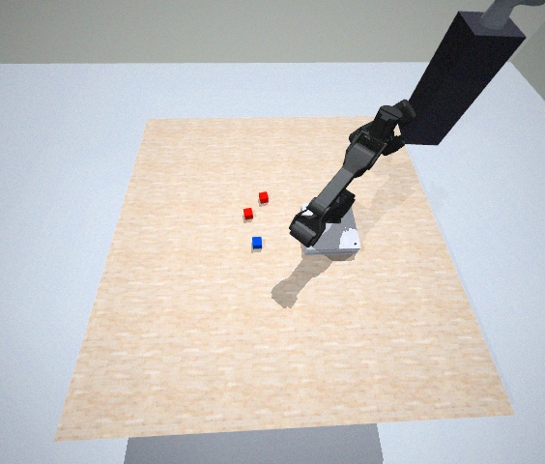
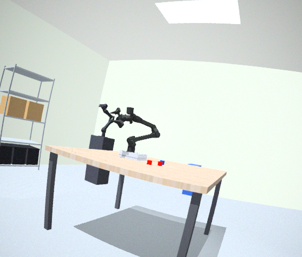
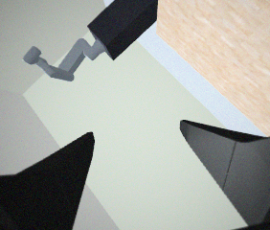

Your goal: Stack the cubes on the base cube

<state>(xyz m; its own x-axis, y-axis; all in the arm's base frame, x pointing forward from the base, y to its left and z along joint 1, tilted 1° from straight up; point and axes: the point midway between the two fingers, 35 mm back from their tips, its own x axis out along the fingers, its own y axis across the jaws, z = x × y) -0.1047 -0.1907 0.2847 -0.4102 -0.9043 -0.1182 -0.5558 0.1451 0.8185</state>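
Observation:
Two loose red cubes lie apart on the wooden table. One red cube (image 1: 263,197) (image 2: 149,162) is nearer the robot's base; the other red cube (image 1: 247,214) (image 2: 160,163) is farther out. The blue cube (image 1: 256,243) (image 2: 162,161), taken as the base cube, stands separately beside them. Nothing rests on it. My gripper (image 3: 138,130) (image 2: 114,117) is open, with nothing between the fingers. It is held high, folded back over the robot's base and pointing away from the cubes. No cube shows in the wrist view.
The arm's white base plate (image 1: 349,238) (image 2: 137,157) sits on the table (image 1: 203,339) (image 2: 173,174) near the cubes. A dark pedestal (image 1: 462,74) (image 2: 99,157) (image 3: 125,24) carrying another arm stands beyond the table's edge, behind my arm.

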